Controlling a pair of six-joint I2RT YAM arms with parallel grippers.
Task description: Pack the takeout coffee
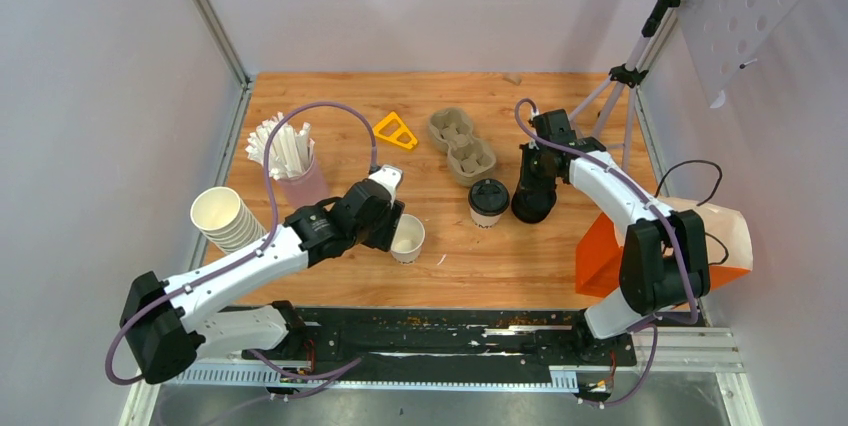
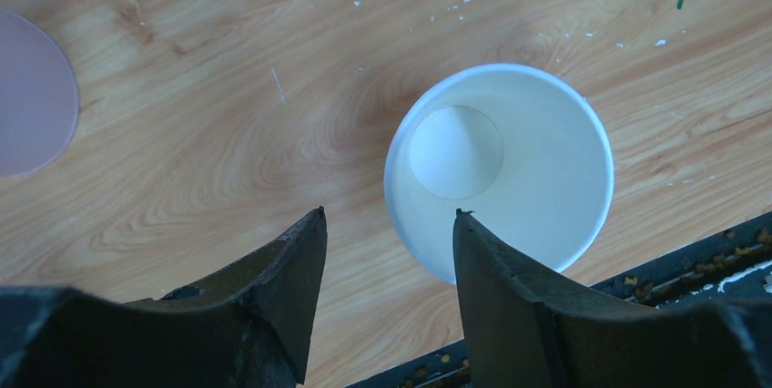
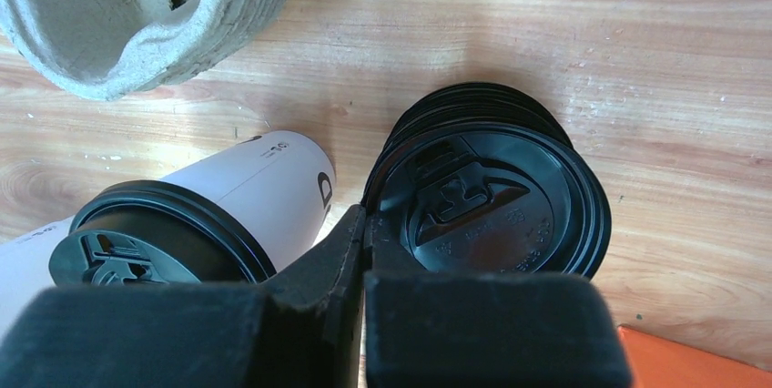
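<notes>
1. Right gripper's (image 3: 364, 217) jaws are pressed together against the top black lid's (image 3: 482, 201) rim.
2. The lidded cup (image 3: 264, 189) stands just beside the lid stack (image 3: 592, 219).
3. Left gripper's (image 2: 390, 215) jaws are spread, empty, just beside a lidless white cup (image 2: 519, 178).

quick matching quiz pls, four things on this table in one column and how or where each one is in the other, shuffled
Things
1. lidless white cup
2. lidded cup
3. stack of black lids
4. pulp carrier

States or places
A. grey-brown, wells empty, farthest back of the four
B. white, closed with a black lid
C. open top, nothing inside
D. piled right beside the lidded cup

Pairs: 1-C, 2-B, 3-D, 4-A
</notes>
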